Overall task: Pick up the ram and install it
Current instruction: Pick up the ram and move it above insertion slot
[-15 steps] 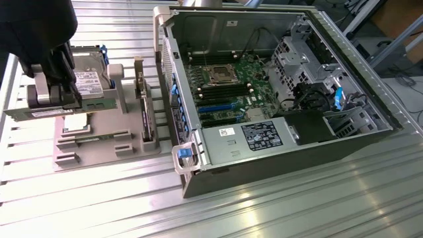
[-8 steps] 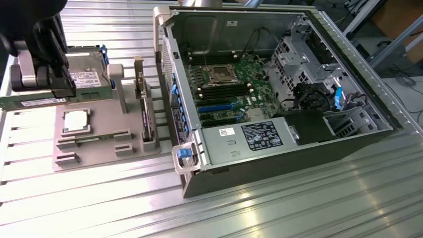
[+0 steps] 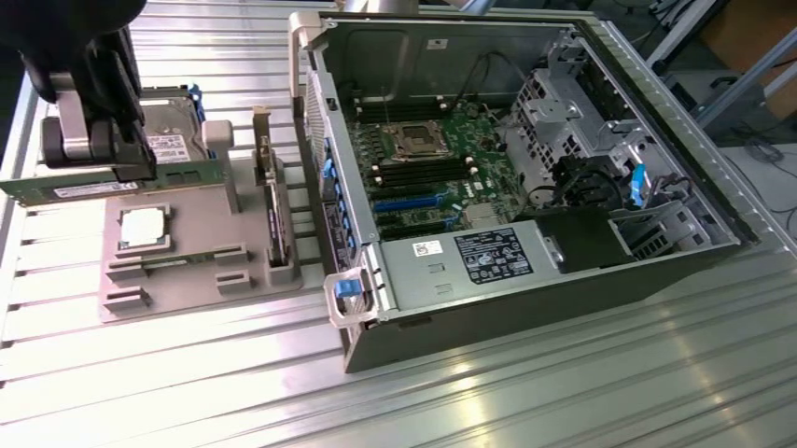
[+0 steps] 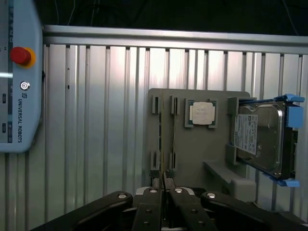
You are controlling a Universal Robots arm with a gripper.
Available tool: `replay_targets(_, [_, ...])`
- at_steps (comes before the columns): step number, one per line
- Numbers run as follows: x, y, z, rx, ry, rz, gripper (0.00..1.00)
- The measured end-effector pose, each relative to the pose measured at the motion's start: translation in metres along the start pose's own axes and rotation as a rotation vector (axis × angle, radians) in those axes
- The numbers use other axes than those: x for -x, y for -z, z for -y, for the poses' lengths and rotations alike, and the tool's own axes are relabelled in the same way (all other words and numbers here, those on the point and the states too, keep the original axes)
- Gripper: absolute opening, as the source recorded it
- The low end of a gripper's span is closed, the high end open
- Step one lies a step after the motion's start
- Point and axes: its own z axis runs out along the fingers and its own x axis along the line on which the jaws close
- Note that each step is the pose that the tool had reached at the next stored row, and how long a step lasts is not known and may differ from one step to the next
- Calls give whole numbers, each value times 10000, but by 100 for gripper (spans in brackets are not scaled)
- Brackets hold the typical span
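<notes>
My gripper [image 3: 115, 170] hangs at the exterior view's far left, above the grey parts tray [image 3: 187, 280]. It is shut on the ram [image 3: 62, 187], a long green stick held level and clear of the tray. In the wrist view the ram [image 4: 163, 174] shows edge-on as a thin line between the closed fingers [image 4: 153, 202]. The open computer case [image 3: 524, 271] lies to the exterior view's right, with its motherboard [image 3: 436, 177] and dark memory slots [image 3: 430, 170] exposed.
The tray carries a silver CPU [image 3: 142, 227], a hard drive [image 3: 168, 131] in blue rails, an upright expansion card [image 3: 269, 201] and another thin stick [image 4: 173, 134] in a slot. A teach pendant [image 4: 17, 77] lies on the ribbed metal table [image 3: 561, 392].
</notes>
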Motion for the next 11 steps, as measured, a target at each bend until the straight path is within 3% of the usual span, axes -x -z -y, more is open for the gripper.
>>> replay_targets(7, [-6,8,195,2,-2,-53,12])
replay_targets(11, [-8,10,264,2,-3,-80,12])
